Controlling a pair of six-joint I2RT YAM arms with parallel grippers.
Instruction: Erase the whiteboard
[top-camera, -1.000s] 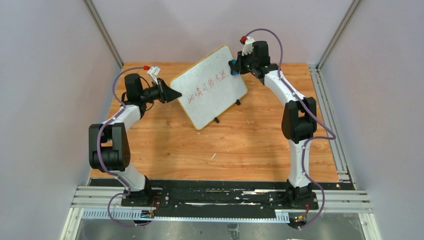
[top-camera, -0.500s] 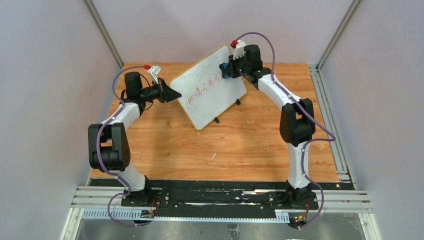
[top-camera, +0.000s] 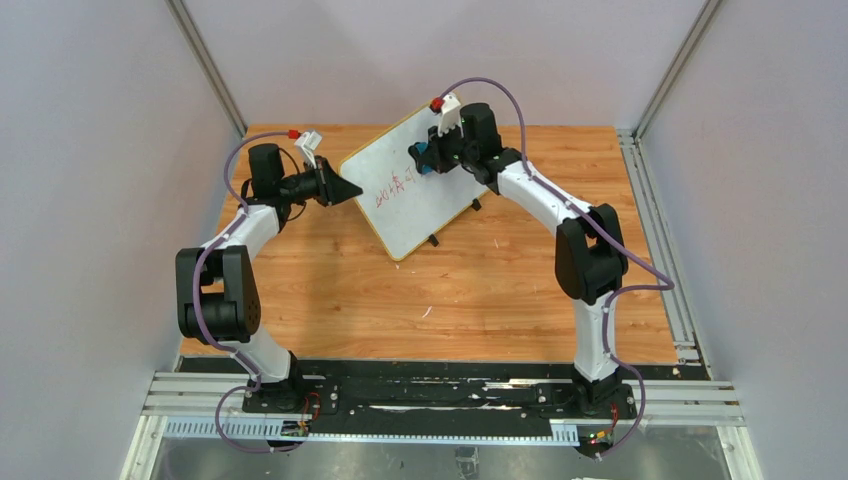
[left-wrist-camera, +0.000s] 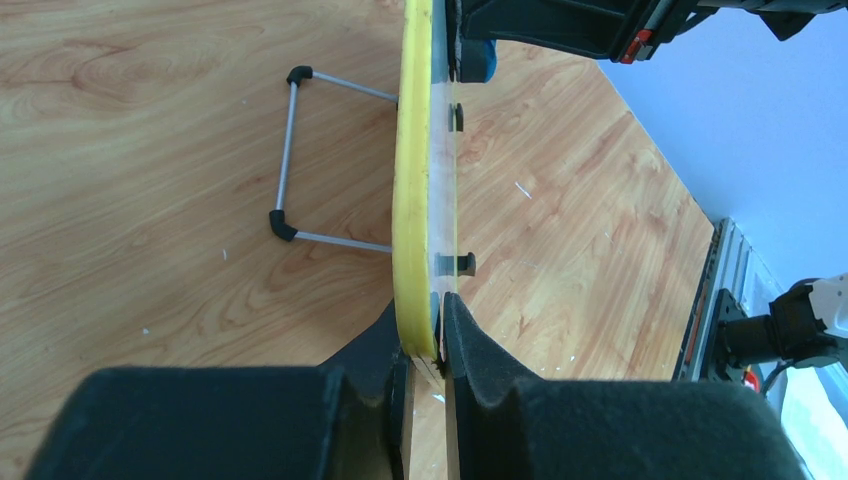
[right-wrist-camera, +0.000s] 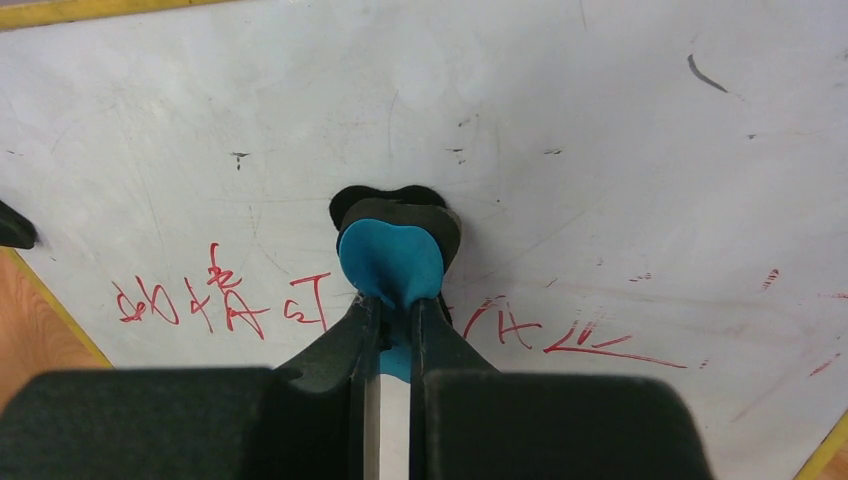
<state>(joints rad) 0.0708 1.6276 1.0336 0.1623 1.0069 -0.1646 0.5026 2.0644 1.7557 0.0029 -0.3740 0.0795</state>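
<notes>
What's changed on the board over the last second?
The right tool, shut on the blue eraser, swept leftward along the whiteboard, wiping only part of the red writing it crossed; the left-hand characters remain. The left tool stayed clamped on the board's left edge, and the board did not shift.

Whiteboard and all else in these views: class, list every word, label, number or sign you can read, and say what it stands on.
"如情可" (best reading, not certain): red handwriting on the whiteboard, left of the blue eraser.
Red strokes right of the eraser: smeared, unreadable.
Top external view: the same writing, too small to read.
Nothing else legible in any view.
</notes>
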